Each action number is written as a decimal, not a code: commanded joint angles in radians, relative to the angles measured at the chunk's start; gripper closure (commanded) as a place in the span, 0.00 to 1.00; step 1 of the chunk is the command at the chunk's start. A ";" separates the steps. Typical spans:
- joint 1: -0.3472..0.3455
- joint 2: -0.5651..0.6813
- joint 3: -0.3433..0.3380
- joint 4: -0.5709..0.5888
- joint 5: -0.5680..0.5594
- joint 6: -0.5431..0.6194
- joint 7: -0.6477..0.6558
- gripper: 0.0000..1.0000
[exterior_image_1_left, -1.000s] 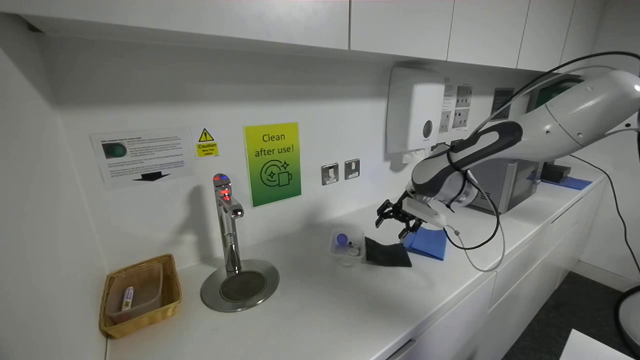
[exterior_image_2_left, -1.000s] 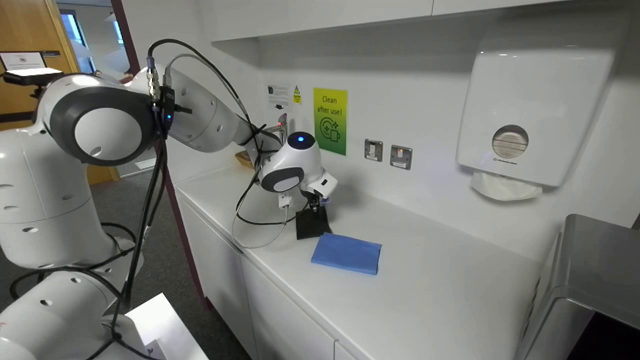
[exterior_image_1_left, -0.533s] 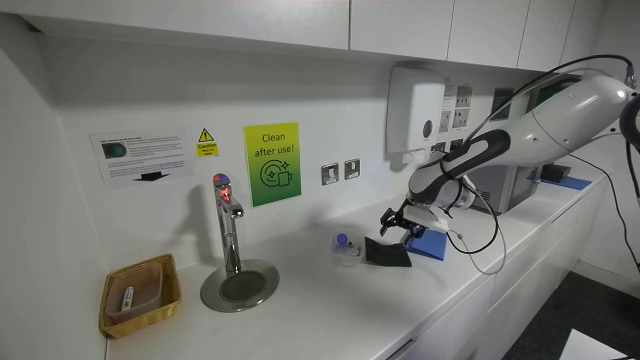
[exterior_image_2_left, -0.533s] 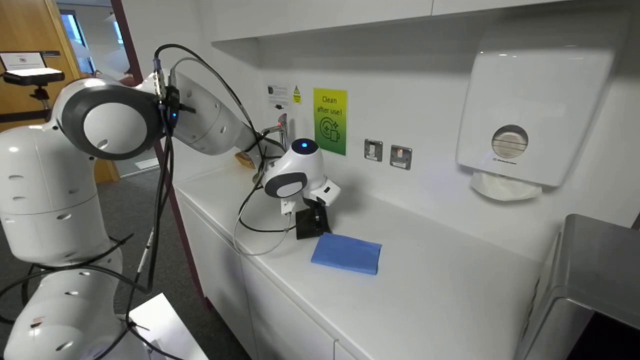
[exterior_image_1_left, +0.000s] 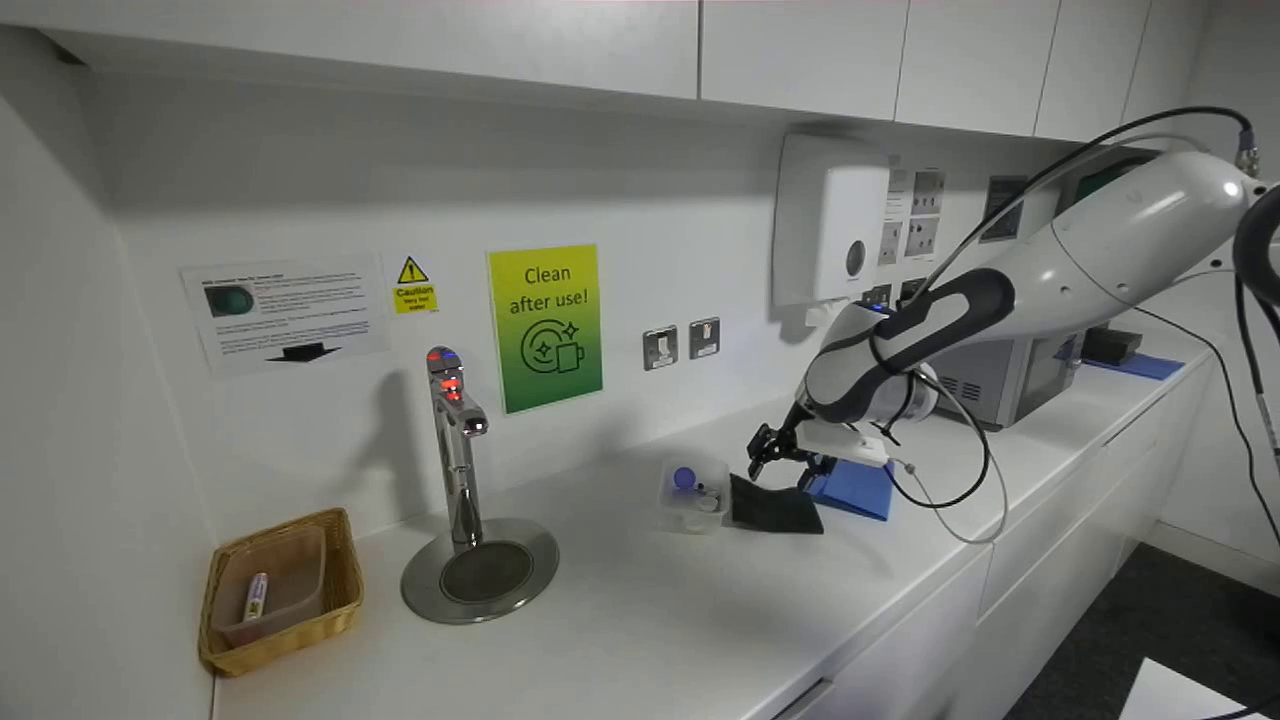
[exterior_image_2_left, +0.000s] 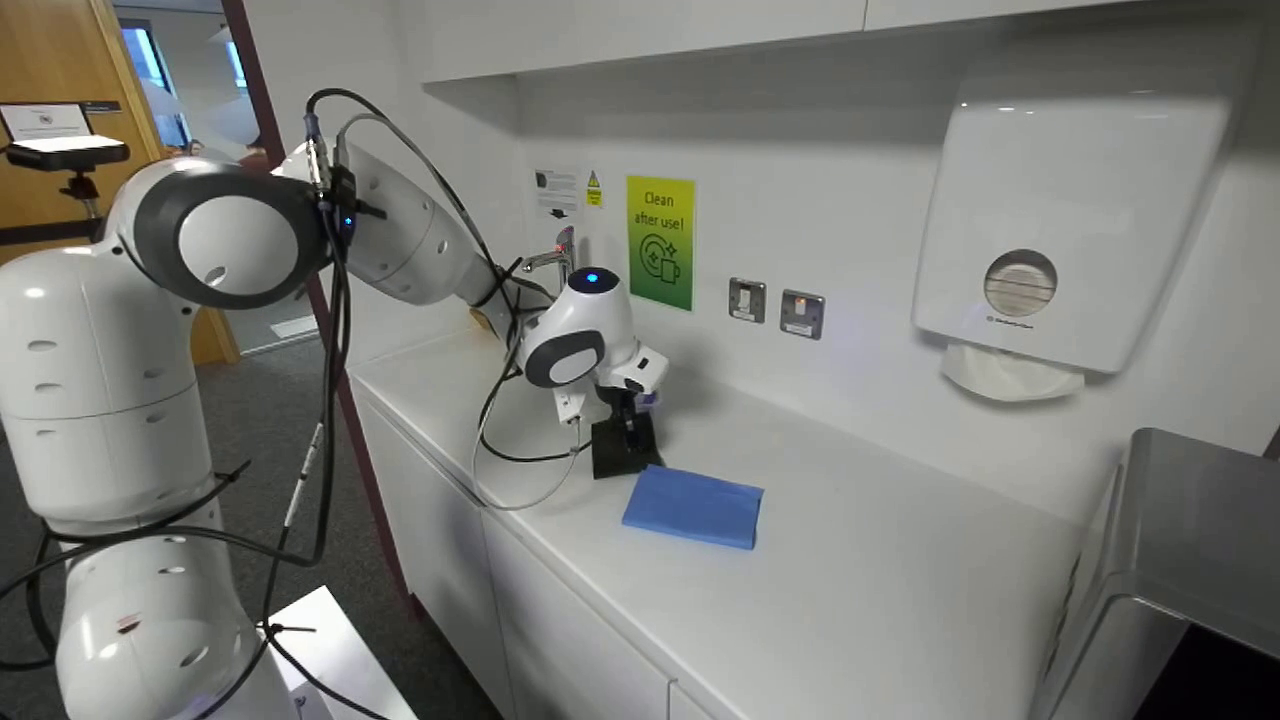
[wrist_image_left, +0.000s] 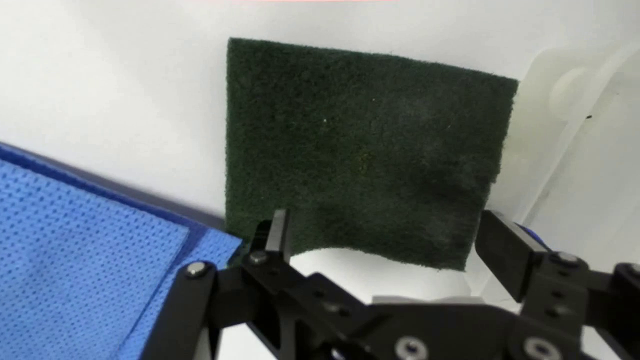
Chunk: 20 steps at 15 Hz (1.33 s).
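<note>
In an exterior view, the front edge of the worktop (exterior_image_1_left: 620, 620) is running diagonally past the dark green pad (exterior_image_1_left: 775, 510), with white surface extending from the translucent tub (exterior_image_1_left: 678, 512) to the tap (exterior_image_1_left: 460, 480); the arm (exterior_image_1_left: 1120, 240) is reaching in from the picture's right, and the hand (exterior_image_1_left: 780, 480) is pointing downward above the pad. In an exterior view, the blue cloth (exterior_image_2_left: 693, 507) is lying next to the pad, a broad stretch of worktop is reaching from it to the grey appliance (exterior_image_2_left: 1200, 540), and the arm is bending across the front edge. In the wrist view, the pad is lying between cloth and tub, and the fingers (wrist_image_left: 277, 230) are standing wide apart over its lower part; whether they are touching it cannot be told.
</note>
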 joint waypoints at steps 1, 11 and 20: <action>0.063 -0.006 -0.045 0.032 -0.039 -0.046 0.016 0.00; 0.106 0.020 -0.059 0.073 -0.046 -0.112 0.015 0.00; 0.121 0.049 -0.074 0.088 -0.095 -0.138 0.032 0.00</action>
